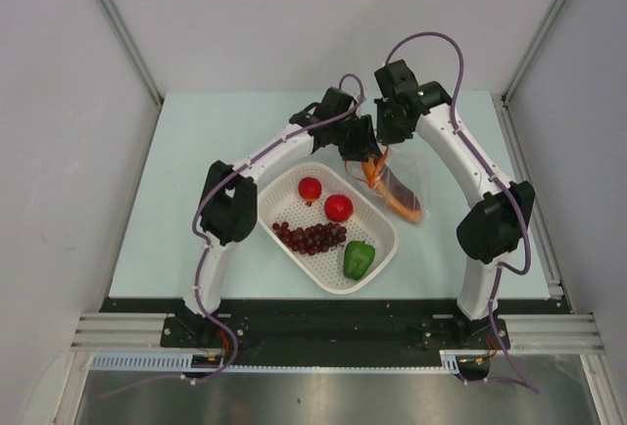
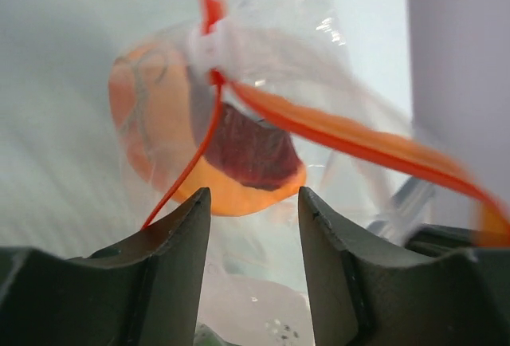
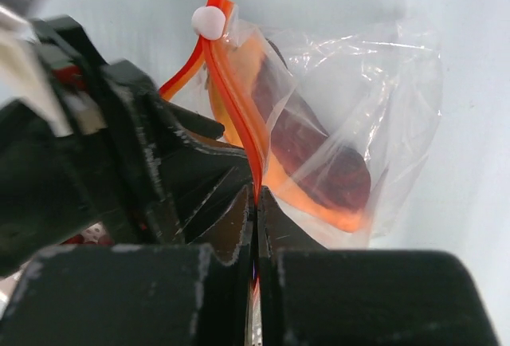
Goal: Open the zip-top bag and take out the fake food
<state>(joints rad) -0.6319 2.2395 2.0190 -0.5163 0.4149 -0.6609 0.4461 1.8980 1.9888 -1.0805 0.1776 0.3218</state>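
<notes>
Far bench: the bench lies bare behind both arms, from wall to wall
Left flank: open bench between the left arm and the side wall
Centre: the white basket blocks any low pass; fake food sits in it
Right of basket: the zip-top bag lies just beside the rim, with hardly a gap
Bag mouth: crowded; the right pincer is pinched on the orange strip, and the left pincer is spread close by, facing the bag
Near edge: bare strip between basket and arm bases

zip-top bag blurred, zipper strip cut off right, fake food half hidden
</notes>
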